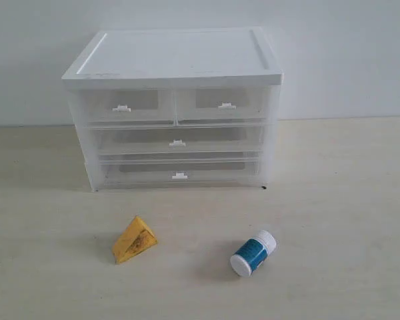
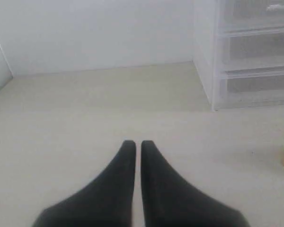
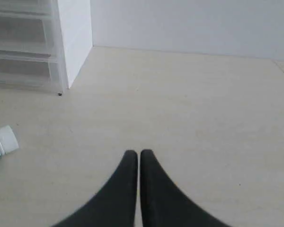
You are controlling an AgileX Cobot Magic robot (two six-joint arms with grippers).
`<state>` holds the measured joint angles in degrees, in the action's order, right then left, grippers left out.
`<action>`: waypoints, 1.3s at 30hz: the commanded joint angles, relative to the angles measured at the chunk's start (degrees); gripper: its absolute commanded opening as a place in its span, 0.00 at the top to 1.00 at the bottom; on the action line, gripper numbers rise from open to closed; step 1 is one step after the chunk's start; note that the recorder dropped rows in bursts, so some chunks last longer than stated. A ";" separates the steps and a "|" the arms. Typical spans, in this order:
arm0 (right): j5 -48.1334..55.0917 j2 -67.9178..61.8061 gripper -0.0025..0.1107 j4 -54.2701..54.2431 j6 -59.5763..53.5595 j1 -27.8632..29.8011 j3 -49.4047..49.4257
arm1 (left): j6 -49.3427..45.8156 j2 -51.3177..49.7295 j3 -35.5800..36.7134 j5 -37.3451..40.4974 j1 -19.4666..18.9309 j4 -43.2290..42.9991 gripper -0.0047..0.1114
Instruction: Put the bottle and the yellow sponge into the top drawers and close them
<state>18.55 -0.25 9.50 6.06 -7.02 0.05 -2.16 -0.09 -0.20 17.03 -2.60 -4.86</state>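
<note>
sponge (image 1: 134, 239) yellow-orange, brown face; bottle (image 1: 253, 253) white, teal label; cabinet (image 1: 175, 107) white

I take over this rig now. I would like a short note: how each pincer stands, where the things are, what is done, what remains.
Left pincer: shut, holding nothing, above the table.
Right pincer: shut, holding nothing.
Small white plastic bottle with a blue-teal label: lying on its side on the table, in front of the white plastic cabinet, to the right.
Yellow wedge-shaped sponge: on the table, front left.
Translucent top-left drawer and top-right drawer: both closed.
Done: nothing.
Left: open both drawers, load both things, close.
</note>
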 commanded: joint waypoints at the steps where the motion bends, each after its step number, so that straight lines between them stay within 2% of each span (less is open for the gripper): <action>1: -8.30 0.25 0.98 0.07 -0.64 0.16 -0.05 | -1.95 0.09 0.20 -5.33 -0.08 -0.54 0.93; 3: -12.10 0.25 0.98 0.07 -0.64 0.16 -0.05 | -1.95 0.09 0.20 -7.92 -0.08 -0.07 0.93; 7: -21.58 0.25 0.98 0.07 -0.64 0.16 -0.05 | -1.33 0.09 0.20 -12.63 -0.08 8.27 0.93; 9: -25.92 0.25 0.98 0.07 -0.64 0.16 -0.05 | -0.24 0.09 0.20 -18.10 -0.08 9.02 0.93; 12: -31.99 0.25 0.98 0.07 -0.40 0.16 -0.05 | 9.18 0.09 0.20 -27.58 -0.08 11.38 0.93; 16: -39.00 0.25 0.98 0.07 -0.26 0.16 -0.05 | 26.38 0.09 0.20 -40.29 -0.08 11.46 0.93; 21: -49.15 0.25 0.98 -0.05 2.65 0.16 -0.05 | 32.40 0.09 0.20 -53.35 -0.08 11.23 0.93; 26: -61.69 0.25 0.98 -4.72 10.09 0.16 -0.05 | 32.67 0.09 -1.56 -55.40 -0.08 11.23 0.93; 29: -61.51 0.25 0.98 -4.89 14.93 0.16 -0.72 | 33.60 -0.96 -4.76 -54.66 -0.08 10.66 0.93; 31: -59.11 0.25 0.98 -4.68 18.41 0.16 -3.20 | 36.49 -2.89 -7.36 -54.29 -0.08 6.92 0.93; 35: -57.51 -3.25 0.98 -3.93 20.49 0.16 -9.94 | 45.76 -9.85 -15.05 -54.00 -0.08 -8.38 0.93; 39: -56.37 -10.90 0.98 -1.54 20.49 0.16 -16.93 | 48.85 -18.84 -22.69 -52.26 -0.08 -15.68 0.93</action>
<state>-38.95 -6.00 5.86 26.18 -7.02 -12.54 43.79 -13.77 -18.52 -36.91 -2.60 -15.16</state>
